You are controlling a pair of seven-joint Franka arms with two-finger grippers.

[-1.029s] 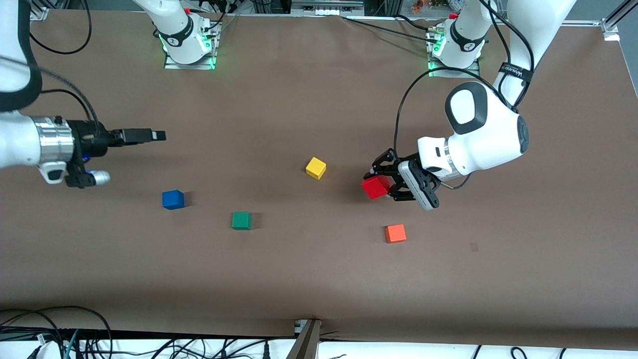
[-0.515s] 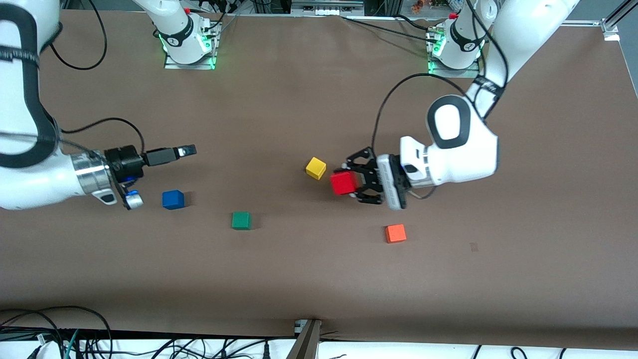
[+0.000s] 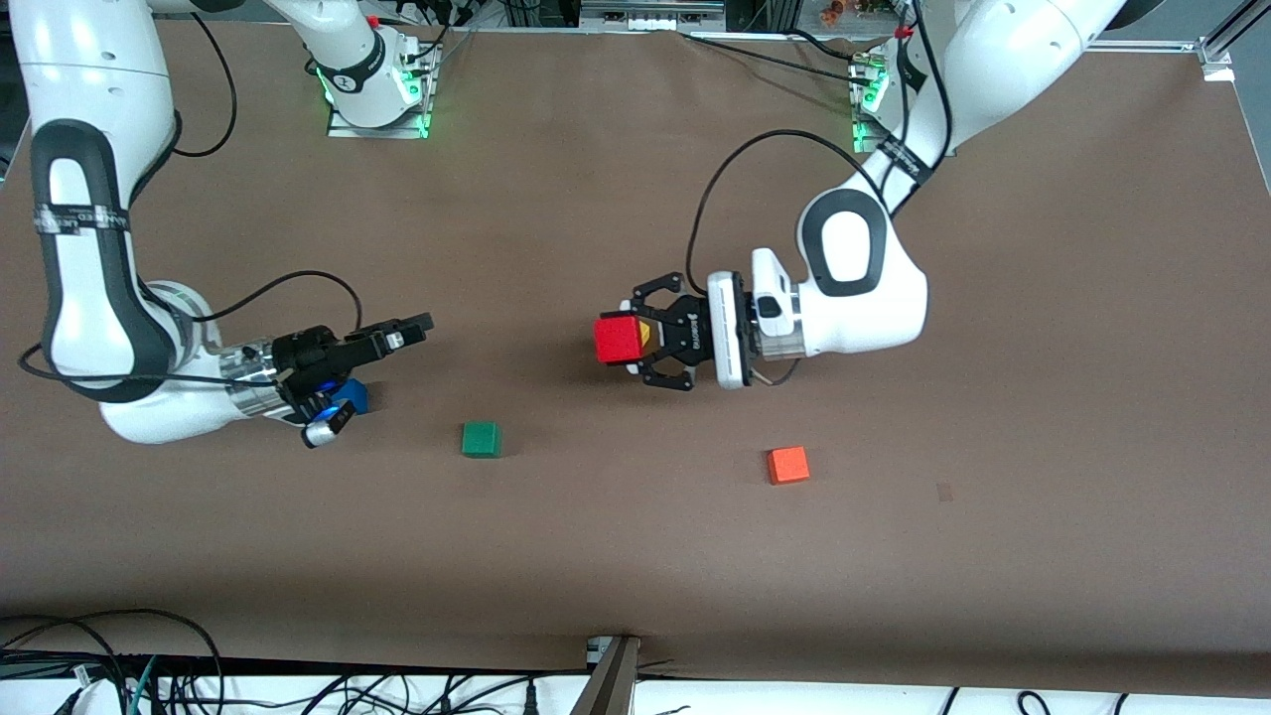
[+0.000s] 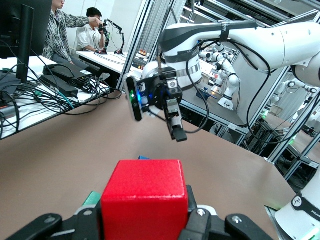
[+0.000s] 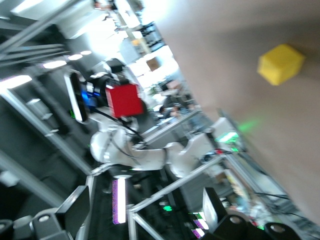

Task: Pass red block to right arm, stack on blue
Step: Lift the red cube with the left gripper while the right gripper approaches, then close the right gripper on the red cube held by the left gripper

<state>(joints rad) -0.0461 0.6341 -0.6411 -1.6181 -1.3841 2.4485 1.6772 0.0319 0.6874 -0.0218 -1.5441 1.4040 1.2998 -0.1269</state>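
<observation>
Left gripper point(image 3: 635, 343) clamped on red block point(image 3: 618, 339), over yellow cube point(image 5: 281, 63). Right gripper point(image 3: 409, 328) at block's 9 o'clock, over blue cube point(image 3: 353, 395); jaws open.

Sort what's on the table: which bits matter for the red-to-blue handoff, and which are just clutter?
In play:
- red block, held in the air by the left gripper
- right gripper, pointing toward the red block
- blue block, partly hidden under the right wrist

Clutter:
- green block
- orange block
- yellow block, seen in the right wrist view
</observation>
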